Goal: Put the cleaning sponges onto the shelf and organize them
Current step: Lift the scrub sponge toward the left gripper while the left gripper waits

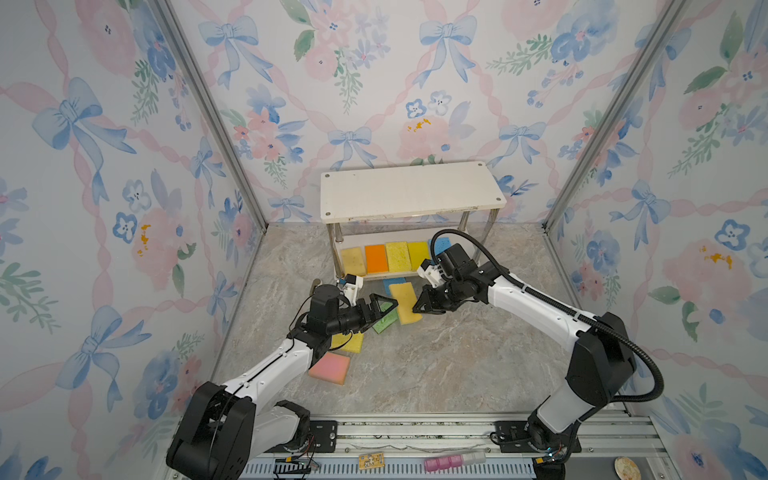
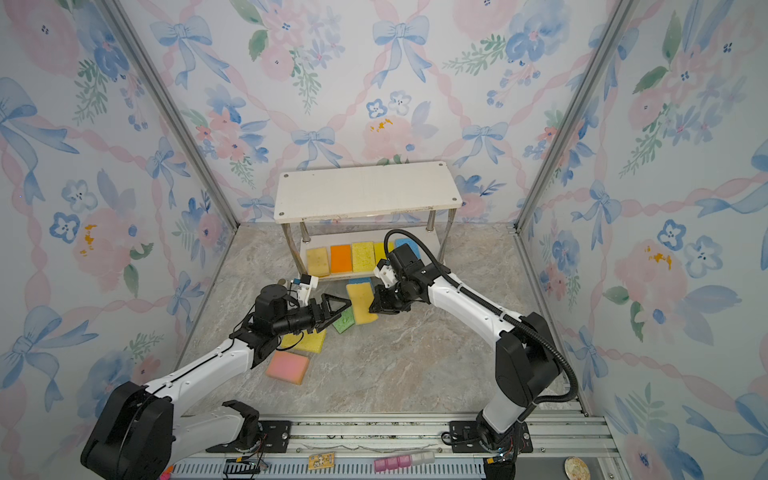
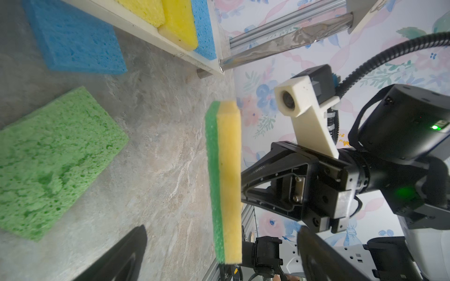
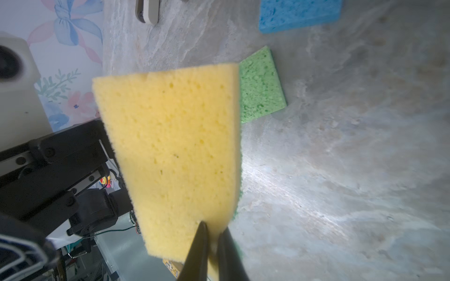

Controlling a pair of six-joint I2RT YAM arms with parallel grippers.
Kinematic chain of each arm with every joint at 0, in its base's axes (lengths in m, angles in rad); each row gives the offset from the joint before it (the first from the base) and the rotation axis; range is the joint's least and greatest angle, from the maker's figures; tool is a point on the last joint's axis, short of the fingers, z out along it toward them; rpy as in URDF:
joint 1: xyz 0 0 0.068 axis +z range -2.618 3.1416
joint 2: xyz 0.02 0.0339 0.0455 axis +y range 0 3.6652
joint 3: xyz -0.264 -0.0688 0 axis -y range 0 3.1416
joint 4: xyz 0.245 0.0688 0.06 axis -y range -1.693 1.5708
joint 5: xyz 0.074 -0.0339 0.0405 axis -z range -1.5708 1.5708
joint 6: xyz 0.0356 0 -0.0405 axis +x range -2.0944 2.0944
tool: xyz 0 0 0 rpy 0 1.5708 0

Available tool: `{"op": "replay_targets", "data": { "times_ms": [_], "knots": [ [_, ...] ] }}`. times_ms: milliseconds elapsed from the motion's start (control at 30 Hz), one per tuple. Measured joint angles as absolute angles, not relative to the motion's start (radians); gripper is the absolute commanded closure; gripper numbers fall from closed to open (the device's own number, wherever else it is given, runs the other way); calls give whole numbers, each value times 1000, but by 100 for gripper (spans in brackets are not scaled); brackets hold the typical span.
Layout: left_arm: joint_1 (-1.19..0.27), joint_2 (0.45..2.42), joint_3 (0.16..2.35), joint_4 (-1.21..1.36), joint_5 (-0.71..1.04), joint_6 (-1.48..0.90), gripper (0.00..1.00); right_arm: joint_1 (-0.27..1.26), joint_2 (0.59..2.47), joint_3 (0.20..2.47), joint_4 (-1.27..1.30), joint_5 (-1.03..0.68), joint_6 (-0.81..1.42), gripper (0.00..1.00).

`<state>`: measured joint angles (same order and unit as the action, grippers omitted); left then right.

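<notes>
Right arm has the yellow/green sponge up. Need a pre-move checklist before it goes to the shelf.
1. Grip: right gripper shut on an edge of the yellow-green sponge, sponge held off the table: ok.
2. Left gripper open and not touching that sponge in the left wrist view: ok.
3. Room on the shelf lower board: the row of five sponges fills what shows, and the right arm hides its right end: cannot tell.
4. Top board bare: ok.
5. Table cleared: blue sponge, green sponge, yellow sponge and pink sponge lie there: not ok.
</notes>
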<state>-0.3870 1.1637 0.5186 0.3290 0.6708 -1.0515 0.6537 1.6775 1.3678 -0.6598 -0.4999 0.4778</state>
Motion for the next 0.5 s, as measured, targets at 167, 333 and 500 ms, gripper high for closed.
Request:
{"op": "replay_targets", "data": {
  "times_ms": [167, 333, 500],
  "knots": [
    [-387, 1144, 516, 335, 660, -1063, 27, 683, 1702, 1390, -667, -537, 477, 88],
    [-387, 1140, 514, 345, 642, -1068, 56, 690, 1704, 1396, -679, -547, 470, 88],
    [-387, 1154, 514, 350, 635, -1069, 82, 695, 1704, 1396, -680, -546, 470, 87]
  ]
}}
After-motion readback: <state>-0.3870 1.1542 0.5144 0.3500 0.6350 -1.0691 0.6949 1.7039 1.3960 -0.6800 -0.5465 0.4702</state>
